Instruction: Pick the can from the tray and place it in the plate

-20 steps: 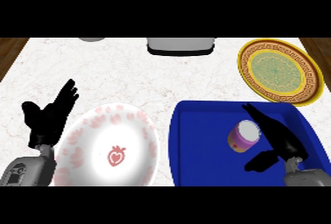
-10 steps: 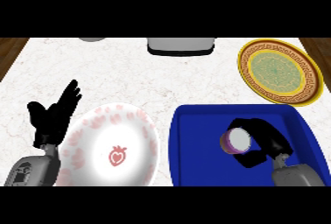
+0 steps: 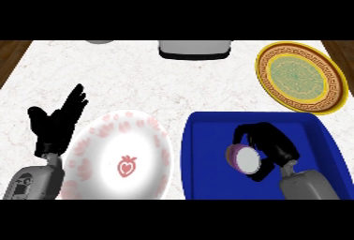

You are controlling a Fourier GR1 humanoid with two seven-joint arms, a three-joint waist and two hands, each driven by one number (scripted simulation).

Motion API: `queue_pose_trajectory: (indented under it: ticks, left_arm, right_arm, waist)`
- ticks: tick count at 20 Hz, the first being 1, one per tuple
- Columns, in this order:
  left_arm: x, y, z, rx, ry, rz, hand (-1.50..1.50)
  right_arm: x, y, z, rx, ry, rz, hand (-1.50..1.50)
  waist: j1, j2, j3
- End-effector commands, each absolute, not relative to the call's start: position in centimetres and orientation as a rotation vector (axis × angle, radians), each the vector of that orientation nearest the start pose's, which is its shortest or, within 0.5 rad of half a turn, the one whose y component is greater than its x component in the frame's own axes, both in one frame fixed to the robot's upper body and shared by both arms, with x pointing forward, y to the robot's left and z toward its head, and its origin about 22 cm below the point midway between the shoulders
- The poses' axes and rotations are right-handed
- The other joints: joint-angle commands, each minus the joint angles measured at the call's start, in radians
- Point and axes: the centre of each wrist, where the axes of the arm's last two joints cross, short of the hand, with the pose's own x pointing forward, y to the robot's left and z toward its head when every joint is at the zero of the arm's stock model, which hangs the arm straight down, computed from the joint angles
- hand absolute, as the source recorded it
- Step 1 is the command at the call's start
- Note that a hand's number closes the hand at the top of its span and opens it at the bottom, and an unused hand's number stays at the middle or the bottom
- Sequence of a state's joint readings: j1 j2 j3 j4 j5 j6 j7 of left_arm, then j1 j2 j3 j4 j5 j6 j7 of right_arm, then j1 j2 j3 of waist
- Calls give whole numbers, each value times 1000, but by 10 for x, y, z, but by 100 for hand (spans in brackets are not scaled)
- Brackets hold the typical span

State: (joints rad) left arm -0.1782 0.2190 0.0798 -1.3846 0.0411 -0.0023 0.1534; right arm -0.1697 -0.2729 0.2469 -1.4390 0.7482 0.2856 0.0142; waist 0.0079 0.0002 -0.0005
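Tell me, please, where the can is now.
In the head view the can is at the lower right, inside the blue tray, with the right hand curled round it; the white plate lies to its left.

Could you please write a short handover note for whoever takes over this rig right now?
The right hand is shut on the can, inside the blue tray; I cannot tell whether the can is lifted.
The left hand is open, resting left of the white strawberry plate.
Done: can grasped.
Left: carry it out and set it in a plate. The white one lies beside the tray; a gold plate sits far right.
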Motion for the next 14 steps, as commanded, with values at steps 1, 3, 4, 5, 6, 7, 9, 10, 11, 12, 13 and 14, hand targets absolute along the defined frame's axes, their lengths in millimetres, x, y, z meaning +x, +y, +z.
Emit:
queue_pose_trajectory:
  ticks: [1, 3, 4, 5, 6, 7, 9, 10, 11, 12, 13, 14]
  left_arm:
    - [290, 279, 20, 161, -1423, -78, 0]
    - [283, 293, 20, 179, -1419, -92, 0]
    - [292, 284, 22, 177, -1409, -68, 0]
    - [283, 286, 16, 178, -1409, -88, 0]
    - [290, 302, 35, 175, -1407, -85, 0]
    - [283, 286, 21, 172, -1407, -84, 0]
    - [289, 291, 28, 188, -1401, -71, 0]
    - [286, 286, 22, 185, -1416, -74, 0]
    - [288, 298, 32, 197, -1394, -72, 0]
    - [282, 301, 25, 161, -1397, -76, 0]
    - [288, 283, 29, 176, -1407, -77, 0]
    - [273, 298, 18, 169, -1393, -76, 0]
  right_arm:
    - [291, -197, 32, -286, -1432, 1481, 150]
    - [286, -198, 47, -391, -1525, 1496, 150]
    - [294, -199, 54, -443, -1603, 1435, 150]
    - [290, -202, 48, -483, -1641, 1404, 150]
    - [291, -208, 53, -512, -1700, 1325, 150]
    - [295, -207, 77, -569, -1783, 1244, 150]
    - [297, -202, 97, -666, -1887, 1118, 150]
    - [300, -227, 103, -751, -1906, 1080, 150]
    - [292, -220, 113, -781, -1930, 997, 150]
    - [288, -228, 99, -851, -1909, 988, 150]
    - [302, -226, 112, -880, -1909, 918, 150]
    - [293, -235, 107, -902, -1889, 881, 150]
  waist:
    - [18, 2, 1]
    - [-1, -3, 0]
    - [-5, -1, 1]
    - [-5, -1, 1]
    - [-6, -2, 1]
    - [-10, -4, 1]
    - [-14, -5, 1]
    - [-18, -4, 1]
    - [-23, -7, 1]
    - [-16, -4, 1]
    - [-11, -2, 1]
    - [-10, -3, 1]
